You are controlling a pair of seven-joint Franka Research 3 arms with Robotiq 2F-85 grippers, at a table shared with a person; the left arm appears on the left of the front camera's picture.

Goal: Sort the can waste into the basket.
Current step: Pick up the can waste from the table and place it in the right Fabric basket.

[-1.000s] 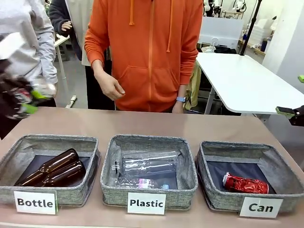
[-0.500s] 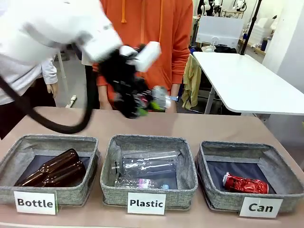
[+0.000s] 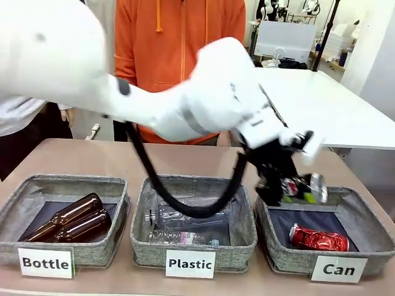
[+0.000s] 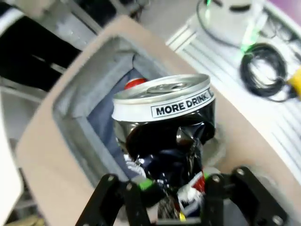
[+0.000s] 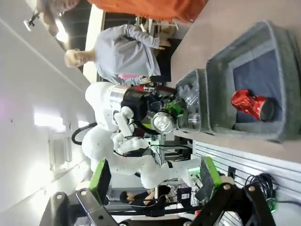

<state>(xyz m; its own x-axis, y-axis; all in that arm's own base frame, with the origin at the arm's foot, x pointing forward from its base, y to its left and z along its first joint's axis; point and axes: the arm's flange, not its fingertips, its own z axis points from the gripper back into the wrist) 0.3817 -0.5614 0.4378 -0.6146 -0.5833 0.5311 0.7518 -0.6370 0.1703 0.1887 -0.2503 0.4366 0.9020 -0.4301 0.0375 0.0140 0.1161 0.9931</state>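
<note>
In the front view, the left tool [image 3: 295, 187] is seen reaching across from the picture's left to the right side, clenched on the dark crushed can [image 3: 300, 185], which is held in the air above the near-left corner of the basket labelled "Can" [image 3: 370, 246]. The red crushed can [image 3: 318, 238] lies on the dark lining inside that basket. On the counter [image 3: 111, 160], two further baskets stand in a row to the left: the one labelled "Plastic" [image 3: 244, 237] holds clear plastic bottles [image 3: 185, 217] and the one labelled "Bottle" [image 3: 117, 216] holds brown glass bottles [image 3: 71, 219]. A person in an orange hoodie [image 3: 166, 37] stands at the far side. In the left wrist view, the dark can [image 4: 167, 127] is gripped between the green-padded fingers [image 4: 146, 184], its silver end up, with the grey basket [image 4: 70, 113] below and the red can [image 4: 134, 83] partly hidden behind it. In the right wrist view, the right tool [image 5: 155, 176] is seen released, its jaws wide apart and holding nothing; the basket [image 5: 244, 47] with the red can [image 5: 251, 104] lies farther off.
</note>
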